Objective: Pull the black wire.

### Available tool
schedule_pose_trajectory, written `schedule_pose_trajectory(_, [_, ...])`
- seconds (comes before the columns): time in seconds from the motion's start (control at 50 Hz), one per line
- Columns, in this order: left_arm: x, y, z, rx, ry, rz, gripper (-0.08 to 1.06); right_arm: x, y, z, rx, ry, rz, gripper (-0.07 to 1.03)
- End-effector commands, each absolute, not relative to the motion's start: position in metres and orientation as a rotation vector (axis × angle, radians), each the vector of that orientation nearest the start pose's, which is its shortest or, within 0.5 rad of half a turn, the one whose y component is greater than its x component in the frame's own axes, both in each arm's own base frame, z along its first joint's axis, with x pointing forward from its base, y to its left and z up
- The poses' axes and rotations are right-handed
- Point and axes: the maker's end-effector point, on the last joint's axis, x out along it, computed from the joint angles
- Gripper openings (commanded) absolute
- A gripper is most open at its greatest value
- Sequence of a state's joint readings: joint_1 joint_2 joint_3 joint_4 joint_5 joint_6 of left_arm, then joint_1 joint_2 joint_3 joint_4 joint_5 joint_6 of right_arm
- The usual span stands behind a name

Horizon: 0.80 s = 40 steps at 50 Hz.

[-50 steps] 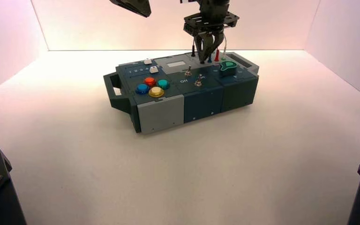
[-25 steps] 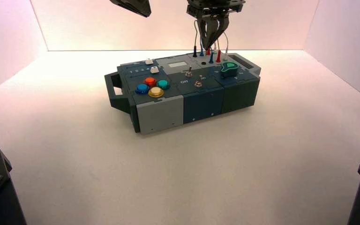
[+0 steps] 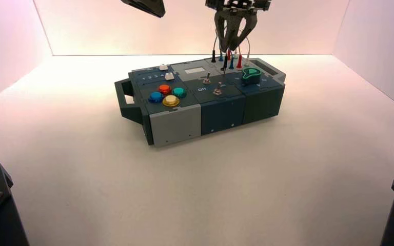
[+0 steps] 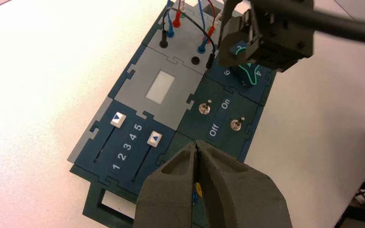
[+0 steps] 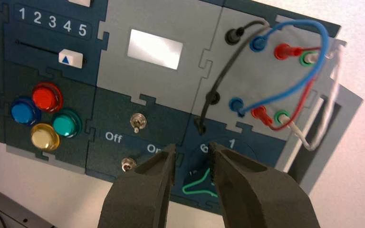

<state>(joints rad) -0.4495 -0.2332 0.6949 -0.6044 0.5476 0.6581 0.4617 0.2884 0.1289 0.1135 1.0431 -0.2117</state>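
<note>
You are looking at the black wire [image 3: 225,61] on the gray panel at the far right part of the box [image 3: 175,124]. One end is sitting in its black socket at the far edge; the other is hanging free of the nearer black socket [image 5: 212,98], over the border with the dark panels. The lead is arching above the panel, its long axis running from the far edge toward the near side. Its loose plug is standing nearly upright, pin pointing down.

Your right gripper [image 3: 229,49] is hovering above that loose end, fingers spread apart and gripping nothing. Your left gripper [image 4: 197,143] is waiting over the box's left part, fingers closed together and empty.

You are seeing "1 2 3 4 5" printed between the two white sliders [image 4: 118,119], each cap bearing a blue triangle. "Off" and "On" are showing by the metal toggle switches [image 5: 138,122]. Around the green knob [image 3: 251,76], you are reading "1", "4" and "6".
</note>
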Motion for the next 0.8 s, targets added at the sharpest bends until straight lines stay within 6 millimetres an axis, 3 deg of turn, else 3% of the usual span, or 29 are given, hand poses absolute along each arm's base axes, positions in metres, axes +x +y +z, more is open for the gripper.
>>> schedule_pose_trajectory(0.02, [0.313,-0.196,0.176,0.167,0.843,-0.714,-0.03,0.38,0.21,0.131,-0.388,1.35,0.575,0.38])
schedule_pose_trajectory(0.34, [0.324,-0.179,0.177,0.141,0.828,-0.652,-0.03,0.369,0.192,0.137,-0.457,1.338,0.556,0.38])
schedule_pose_trajectory(0.8, [0.325,-0.178,0.174,0.139,0.827,-0.641,-0.03,0.36,0.184,0.128,-0.462,1.273,0.551,0.38])
